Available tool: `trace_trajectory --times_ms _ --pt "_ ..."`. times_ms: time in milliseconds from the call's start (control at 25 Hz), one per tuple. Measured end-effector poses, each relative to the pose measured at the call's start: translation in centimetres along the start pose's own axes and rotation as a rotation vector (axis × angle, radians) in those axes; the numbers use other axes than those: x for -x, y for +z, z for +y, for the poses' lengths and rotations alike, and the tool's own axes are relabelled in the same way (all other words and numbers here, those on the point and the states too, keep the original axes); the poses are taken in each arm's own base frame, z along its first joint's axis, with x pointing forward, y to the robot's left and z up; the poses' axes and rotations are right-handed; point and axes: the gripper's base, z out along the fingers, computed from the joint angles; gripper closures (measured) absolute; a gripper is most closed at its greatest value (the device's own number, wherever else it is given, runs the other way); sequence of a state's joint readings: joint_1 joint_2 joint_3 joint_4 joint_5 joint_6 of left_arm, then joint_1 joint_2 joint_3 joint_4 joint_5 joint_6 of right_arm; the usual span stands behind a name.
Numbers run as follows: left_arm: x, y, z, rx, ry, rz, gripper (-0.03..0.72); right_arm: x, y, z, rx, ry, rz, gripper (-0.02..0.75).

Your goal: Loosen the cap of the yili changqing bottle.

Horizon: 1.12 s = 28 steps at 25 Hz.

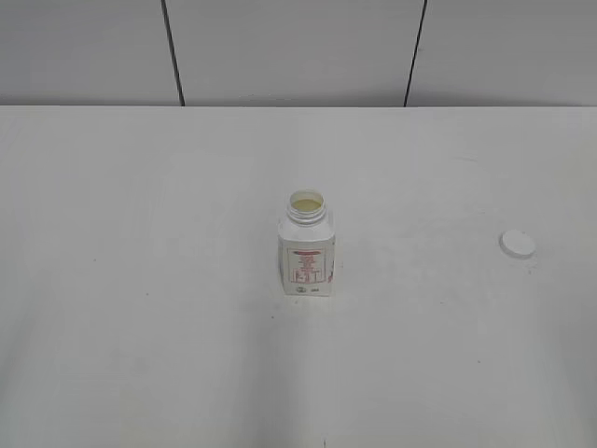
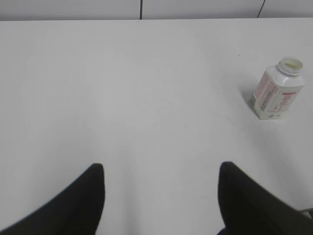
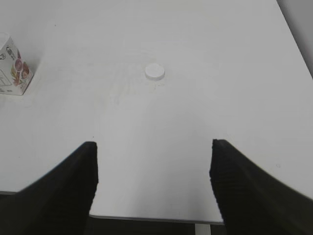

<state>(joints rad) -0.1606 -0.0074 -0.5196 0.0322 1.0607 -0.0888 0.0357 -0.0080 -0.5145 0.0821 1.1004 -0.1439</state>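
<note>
White plastic all round: the small squarish yili changqing bottle (image 1: 306,254) with its red-printed label stands upright near the middle of the white worktop (image 1: 140,327), neck open, mouth facing straight up, so its long axis runs vertical. Something pale yellowish shows inside the mouth; I cannot tell how full it is. The small round white plastic cap (image 1: 517,244) lies flat on the worktop well apart from the bottle, off to my right side, so by my reading the loosening is already done and more.

I judge the bottle light and fairly stiff, with smooth walls that could slip or tip if pushed high up. Its flat faces offer the best hold, taken across the body below the shoulders, not at the threaded neck. The cap is thin and low, awkward to pinch; its ribbed edge is the place to grip.

My left gripper (image 2: 161,196) hangs with jaws spread wide and empty, the bottle far ahead to its right. My right gripper (image 3: 152,186) is likewise wide apart and holding nothing, the cap ahead of it between the jaws' line.
</note>
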Motion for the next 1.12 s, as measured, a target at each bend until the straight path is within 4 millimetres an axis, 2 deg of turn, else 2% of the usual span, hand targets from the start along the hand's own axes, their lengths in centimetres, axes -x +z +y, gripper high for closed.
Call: trace_trajectory --times_ms 280,600,1120 --pt "-0.02 0.02 -0.01 0.006 -0.003 0.001 0.244 0.02 0.00 0.00 0.000 -0.001 -0.002 0.174" --pt "-0.04 0.01 -0.27 0.100 -0.065 -0.005 0.249 0.01 0.02 -0.05 -0.006 -0.004 -0.002 0.174" --pt "-0.03 0.02 -0.29 0.105 -0.069 -0.007 0.249 0.01 0.02 -0.06 -0.007 -0.004 -0.001 0.174"
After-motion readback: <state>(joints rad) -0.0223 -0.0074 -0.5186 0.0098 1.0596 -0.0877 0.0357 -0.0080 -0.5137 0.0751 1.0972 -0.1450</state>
